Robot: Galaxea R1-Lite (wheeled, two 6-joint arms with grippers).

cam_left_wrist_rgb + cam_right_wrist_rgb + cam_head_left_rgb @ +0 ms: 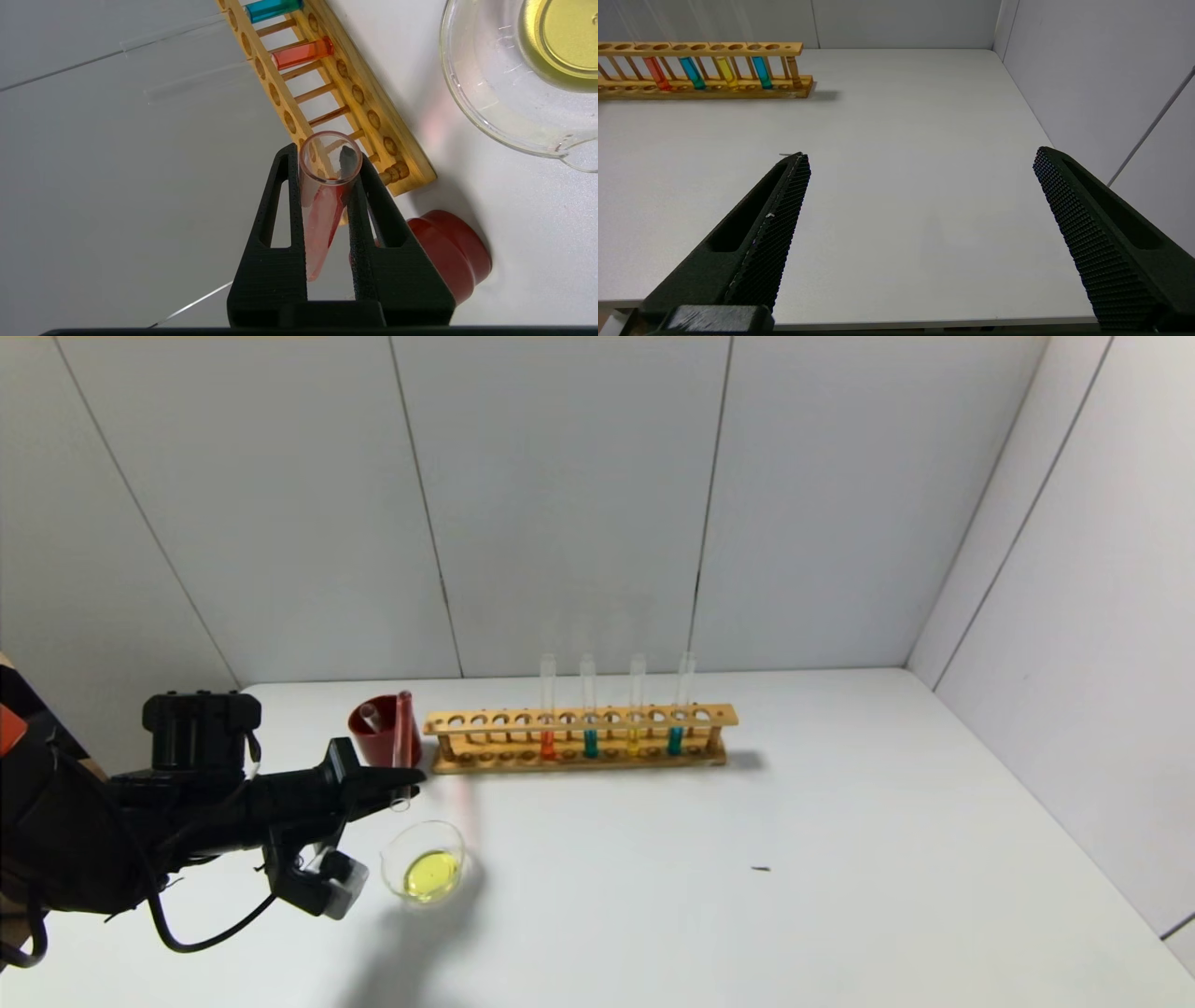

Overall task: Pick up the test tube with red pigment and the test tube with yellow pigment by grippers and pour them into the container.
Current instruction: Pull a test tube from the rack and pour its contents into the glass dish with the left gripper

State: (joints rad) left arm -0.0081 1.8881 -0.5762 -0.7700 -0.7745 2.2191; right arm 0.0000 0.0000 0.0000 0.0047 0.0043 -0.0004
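My left gripper (408, 786) is shut on the test tube with red pigment (403, 737) and holds it tipped, mouth low, just behind and above the container (446, 840). In the left wrist view the gripper (327, 156) pinches the tube (317, 224); a red streak runs along its wall to the mouth. The container (486, 102), a clear glass dish, holds yellow liquid. A tube with yellow liquid (634, 739) stands in the wooden rack (579, 761). My right gripper (920, 154) is open and empty over the table's front right, out of the head view.
The rack (738, 91) also holds an orange-red tube (547, 743) and two teal tubes (590, 741). A dark red cup (372, 737) with a clear tube leaning in it stands left of the rack, behind my left gripper. Walls close the back and right.
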